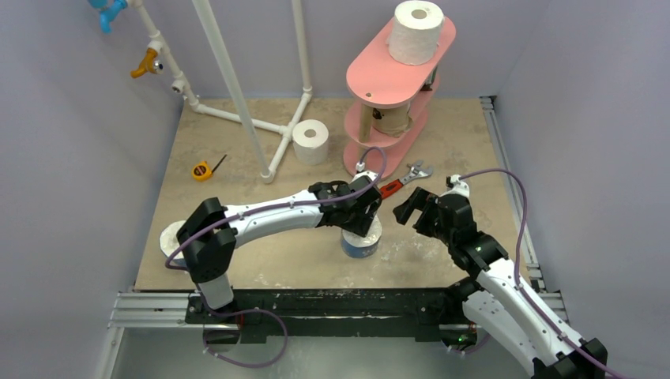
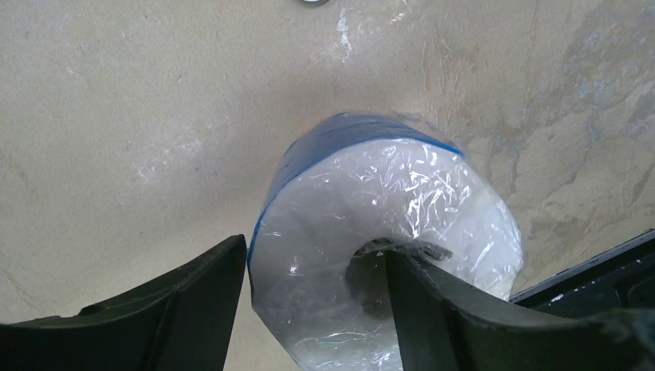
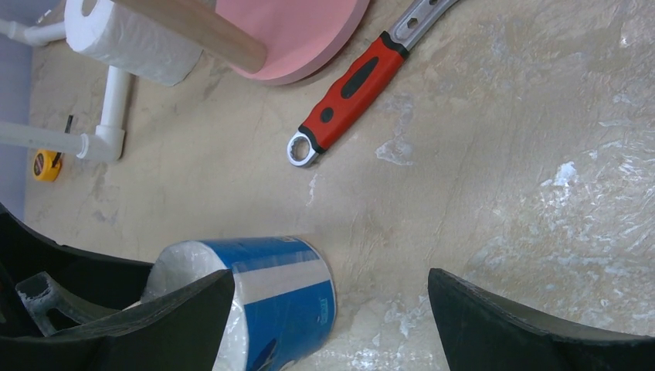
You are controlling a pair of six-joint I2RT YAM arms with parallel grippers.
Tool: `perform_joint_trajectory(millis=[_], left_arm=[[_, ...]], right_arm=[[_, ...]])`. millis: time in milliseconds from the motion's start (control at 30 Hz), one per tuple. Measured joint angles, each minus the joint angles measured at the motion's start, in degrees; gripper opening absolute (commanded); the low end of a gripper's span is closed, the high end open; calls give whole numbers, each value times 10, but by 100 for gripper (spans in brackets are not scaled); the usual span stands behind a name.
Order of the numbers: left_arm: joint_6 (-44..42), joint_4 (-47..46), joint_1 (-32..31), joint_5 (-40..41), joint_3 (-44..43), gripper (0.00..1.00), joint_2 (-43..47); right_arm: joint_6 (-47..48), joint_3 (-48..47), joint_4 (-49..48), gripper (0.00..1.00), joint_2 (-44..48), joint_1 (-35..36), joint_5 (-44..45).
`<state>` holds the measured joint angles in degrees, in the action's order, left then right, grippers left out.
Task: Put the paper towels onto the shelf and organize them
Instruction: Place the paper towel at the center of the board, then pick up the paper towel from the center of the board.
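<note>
Two fingers (image 2: 193,309) of left gripper (image 2: 315,249) stand slightly apart astride wall of blue-wrapped roll (image 2: 371,201); right gripper (image 3: 330,274), beside roll, gapes empty; beige table (image 3: 502,154), lilac walls (image 1: 71,118).

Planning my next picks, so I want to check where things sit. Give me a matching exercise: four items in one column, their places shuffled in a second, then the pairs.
Items
1. blue-wrapped roll
2. red-handled wrench
3. yellow tape measure
4. big white roll

Places
A. on the shelf, top board
B. on the table, under the left pincer
C. on the table by the shelf's base
D. on the table, left of the white pipe frame in the top view

Pairs: 1-B, 2-C, 3-D, 4-A
</note>
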<state>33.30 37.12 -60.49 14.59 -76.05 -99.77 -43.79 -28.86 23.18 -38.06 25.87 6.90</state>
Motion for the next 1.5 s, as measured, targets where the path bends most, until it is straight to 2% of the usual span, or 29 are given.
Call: perform_joint_trajectory(millis=[167, 367, 500, 633, 833, 1067, 1500], left_arm=[[0, -11, -4, -3, -3, 88, 0], [6, -7, -12, 20, 2, 90, 53], [24, -5, -12, 70, 36, 90, 175], [69, -1, -12, 144, 110, 90, 334], [138, 9, -12, 201, 243, 88, 472], [181, 14, -12, 199, 328, 88, 497], [217, 18, -12, 199, 342, 87, 505]], right_arm=[[0, 0, 0, 99, 0, 0, -2], [22, 0, -6, 99, 0, 0, -29], [47, -4, -15, 99, -3, 0, -70], [75, -21, -19, 97, -32, 0, -115], [105, -25, -31, 92, -94, 9, -178], [109, -26, -46, 92, -118, 50, -186], [102, -42, -53, 80, -205, 98, -129]])
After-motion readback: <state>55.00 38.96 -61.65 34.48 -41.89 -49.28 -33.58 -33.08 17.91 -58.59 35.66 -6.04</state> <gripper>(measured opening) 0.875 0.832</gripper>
